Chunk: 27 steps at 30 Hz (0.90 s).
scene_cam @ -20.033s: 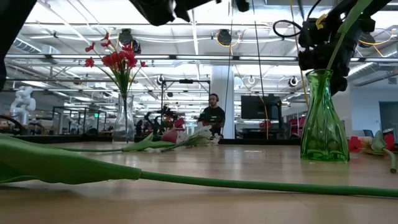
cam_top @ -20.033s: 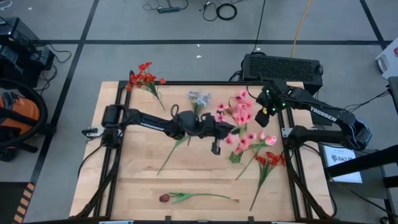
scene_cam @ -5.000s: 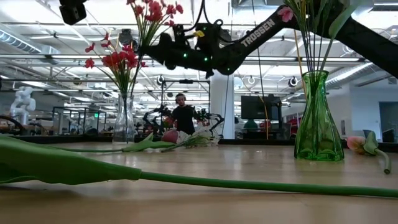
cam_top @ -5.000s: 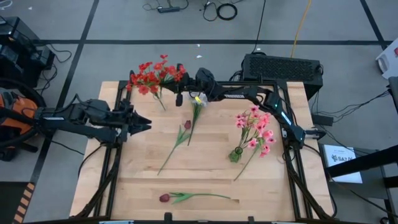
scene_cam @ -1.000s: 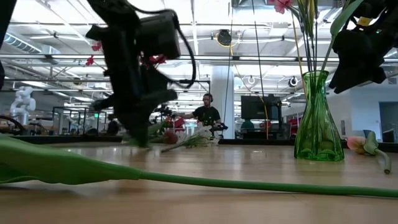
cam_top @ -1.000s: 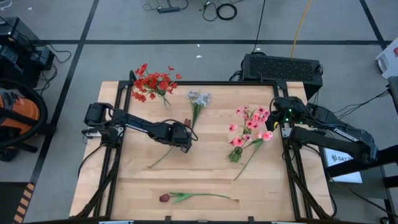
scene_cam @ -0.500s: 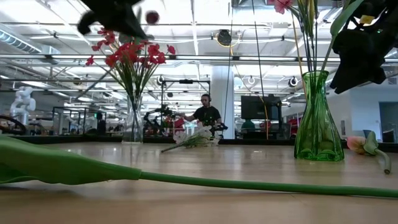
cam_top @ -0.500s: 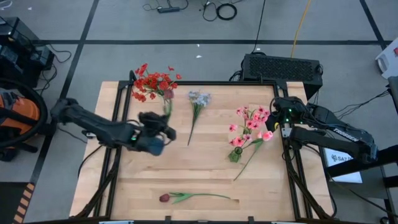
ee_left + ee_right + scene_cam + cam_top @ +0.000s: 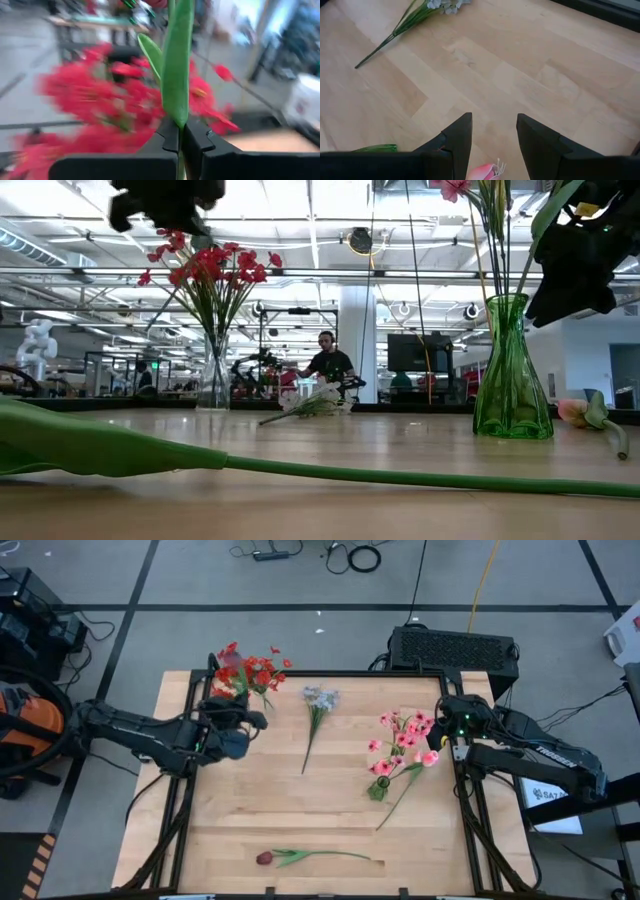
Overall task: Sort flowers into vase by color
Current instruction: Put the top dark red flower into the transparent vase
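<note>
Since half a second ago the left gripper [image 9: 243, 721] has travelled from the middle-left of the table toward the far left corner, and it now sits just beside the red cluster [image 9: 250, 673] that stands in the clear vase [image 9: 213, 385]. Its fingers are pressed together on a thin green stem with leaves [image 9: 176, 65]; the bloom on top is mostly cut off by the picture edge, so I cannot say for sure which flower this is.

Nearest to the front edge lies the dark red tulip [image 9: 264, 858], flat on the wooden table [image 9: 330, 820], far from both grippers. I judge it to be very light, with a stem that bends easily and a soft head that could be crushed. The good place to hold it is the bare stem, somewhere in the middle, and not the leaf, which looks smooth and may slide out.

Farther back, on the right side, the green vase [image 9: 511, 367] already keeps the pink blossoms [image 9: 405, 745]. One pink bloom [image 9: 484, 172] lies on the wood just under the right gripper [image 9: 492, 131], whose fingers stand apart and carry nothing; this arm waits at the right edge of the table.

Farther still, near the far edge in the middle, rests the pale grey-blue bunch [image 9: 319, 698], between the two vases and well apart from both grippers. It looks light and loose, so its gathered stems should be the best hold.
</note>
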{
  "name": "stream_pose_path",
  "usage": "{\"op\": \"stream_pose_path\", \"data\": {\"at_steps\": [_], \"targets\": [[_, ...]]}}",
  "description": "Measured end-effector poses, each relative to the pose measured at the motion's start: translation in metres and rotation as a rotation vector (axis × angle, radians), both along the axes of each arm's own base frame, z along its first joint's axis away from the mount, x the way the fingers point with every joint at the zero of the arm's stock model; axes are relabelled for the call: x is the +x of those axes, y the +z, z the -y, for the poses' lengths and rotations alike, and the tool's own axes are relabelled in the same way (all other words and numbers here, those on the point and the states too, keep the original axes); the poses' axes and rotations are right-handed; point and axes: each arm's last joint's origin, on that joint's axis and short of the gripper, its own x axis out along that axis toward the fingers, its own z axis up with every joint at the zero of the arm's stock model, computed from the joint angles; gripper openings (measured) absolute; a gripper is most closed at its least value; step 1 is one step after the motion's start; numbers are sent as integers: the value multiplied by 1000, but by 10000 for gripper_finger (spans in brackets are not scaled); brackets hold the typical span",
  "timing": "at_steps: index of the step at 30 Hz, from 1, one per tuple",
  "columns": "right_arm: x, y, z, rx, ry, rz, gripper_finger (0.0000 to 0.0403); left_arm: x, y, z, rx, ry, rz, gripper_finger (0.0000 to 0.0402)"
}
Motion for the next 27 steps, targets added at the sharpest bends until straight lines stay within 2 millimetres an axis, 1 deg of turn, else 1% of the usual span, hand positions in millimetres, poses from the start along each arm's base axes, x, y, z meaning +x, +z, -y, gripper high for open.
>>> {"op": "stream_pose_path", "data": {"at_steps": [1,3,5,6,9,13,16,19,21,24,27], "targets": [[0,0,0,-2,0,2,148,5,3,-2,-19,-61,-27,2],[0,0,0,-5,-1,5,148,18,14,-6,-9,-251,-74,2],[0,0,1,-11,-10,1,148,31,29,-12,81,-434,-61,2],[0,0,1,-17,-18,-2,148,33,37,-16,144,-489,-53,2],[0,0,1,-18,-45,-2,148,33,55,-37,295,-544,0,2],[-1,0,2,-23,-60,-3,148,21,60,-66,328,-637,3,1],[-1,0,2,-23,-60,-3,148,8,55,-81,341,-656,51,1],[-1,0,2,-22,-60,-3,148,-7,41,-89,393,-676,148,1],[-1,0,2,-16,-67,1,148,-17,28,-92,426,-659,215,1],[-1,0,2,-3,-83,9,148,-28,6,-95,490,-653,269,1],[-1,0,2,5,-95,15,148,-36,-3,-91,624,-717,301,1]]}}
